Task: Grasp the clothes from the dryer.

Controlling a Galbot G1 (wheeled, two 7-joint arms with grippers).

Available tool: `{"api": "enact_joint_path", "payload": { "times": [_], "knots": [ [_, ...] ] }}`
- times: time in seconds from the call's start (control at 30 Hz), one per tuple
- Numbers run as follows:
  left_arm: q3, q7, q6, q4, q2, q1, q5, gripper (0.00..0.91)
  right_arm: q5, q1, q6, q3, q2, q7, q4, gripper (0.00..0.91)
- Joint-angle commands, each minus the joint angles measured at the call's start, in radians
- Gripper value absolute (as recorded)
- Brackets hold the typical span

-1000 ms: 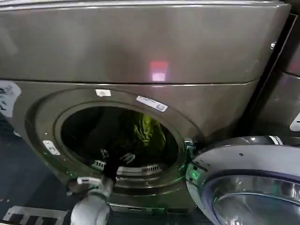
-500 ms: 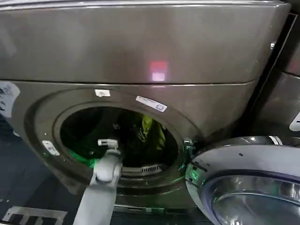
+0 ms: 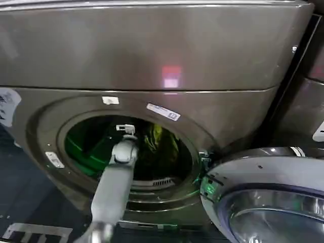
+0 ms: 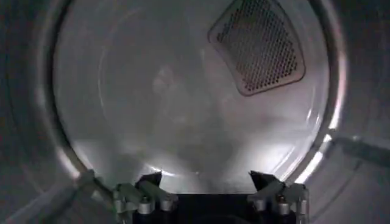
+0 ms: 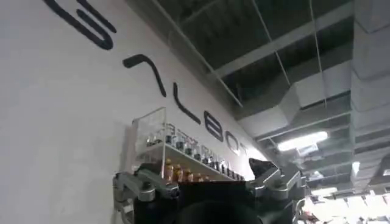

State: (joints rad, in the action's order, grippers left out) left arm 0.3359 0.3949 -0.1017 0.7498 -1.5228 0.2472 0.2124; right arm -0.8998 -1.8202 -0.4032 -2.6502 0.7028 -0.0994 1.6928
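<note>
The clothes [image 3: 161, 144], a crumpled olive-green bundle, sit deep inside the dryer [image 3: 152, 55], toward the right of the round opening and a little above the drum floor. The left gripper [image 4: 210, 185] is pushed through the porthole on its grey arm, just left of the bundle and, as far as I can judge, not touching it; its fingers [image 4: 149, 181] stand apart, empty, facing the drum's back wall and the mesh vent [image 4: 257, 44]. The door [image 3: 268, 197] hangs swung open low on the right, leaving the opening clear. There is room around the arm inside the rim, so I'd guess it must swing right to reach the fabric. The right gripper [image 5: 207, 182] is parked, aimed at the ceiling, fingers apart.
</note>
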Motion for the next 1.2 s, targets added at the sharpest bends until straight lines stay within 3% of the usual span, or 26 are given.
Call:
{"api": "enact_joint_path", "payload": {
  "times": [0.03,0.2,0.4,0.63,1.2],
  "knots": [
    [-0.113,0.404,0.218,-0.368,0.015,-0.225,0.286,0.907,0.000,-0.006,0.001,-0.002,0.004,-0.001,0.003,0.907],
    [-0.211,0.481,0.309,-0.415,0.040,-0.275,0.495,0.907,0.000,-0.001,0.005,0.009,0.007,-0.001,0.010,0.907],
    [-0.253,0.506,0.322,-0.454,0.031,-0.326,0.724,0.907,0.001,0.009,0.007,0.027,0.018,0.000,0.021,0.907],
    [-0.307,0.441,0.204,-0.516,0.008,-0.367,0.752,0.907,0.000,0.022,0.015,0.048,0.036,-0.001,0.036,0.907],
    [-0.311,0.464,0.197,-0.577,-0.006,-0.308,0.746,0.907,0.001,0.038,0.019,0.061,0.052,-0.001,0.063,0.907]
  ]
}}
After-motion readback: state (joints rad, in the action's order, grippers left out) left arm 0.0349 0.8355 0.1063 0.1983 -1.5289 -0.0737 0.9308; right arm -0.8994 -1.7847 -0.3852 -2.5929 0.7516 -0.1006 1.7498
